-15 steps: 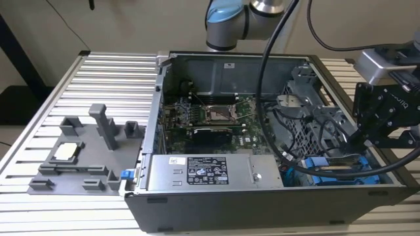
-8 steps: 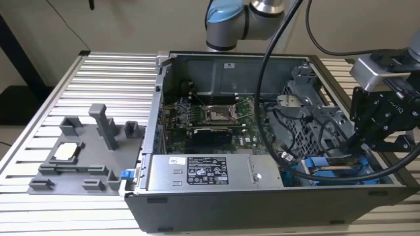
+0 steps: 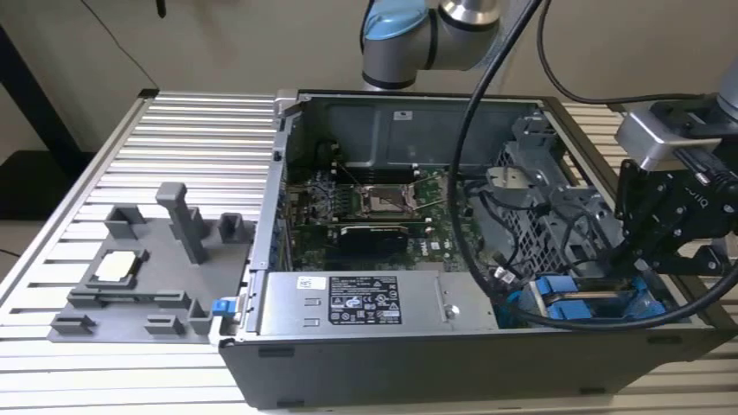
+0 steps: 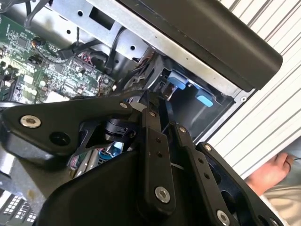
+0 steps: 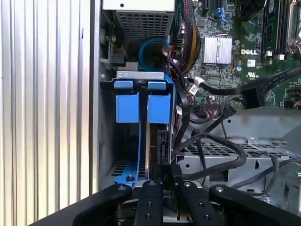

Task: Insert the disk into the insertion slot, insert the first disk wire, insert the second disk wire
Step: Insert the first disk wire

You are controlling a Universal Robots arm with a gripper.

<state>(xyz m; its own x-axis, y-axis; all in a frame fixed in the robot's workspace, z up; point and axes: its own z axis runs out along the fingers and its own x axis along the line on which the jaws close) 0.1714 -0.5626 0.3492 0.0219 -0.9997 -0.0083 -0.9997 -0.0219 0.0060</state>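
Disk (image 3: 580, 309) is seated on edge in the slot (image 3: 540, 240), at the lower right of the exterior view. Fingers (image 5: 148, 203) pinch a black wire plug (image 5: 165, 175) at the disk's end.

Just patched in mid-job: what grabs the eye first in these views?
The open computer case with its green motherboard dominates the exterior view. In the first wrist view, bright blue carrier tabs stand out in the case's corner, with the black tool near them.
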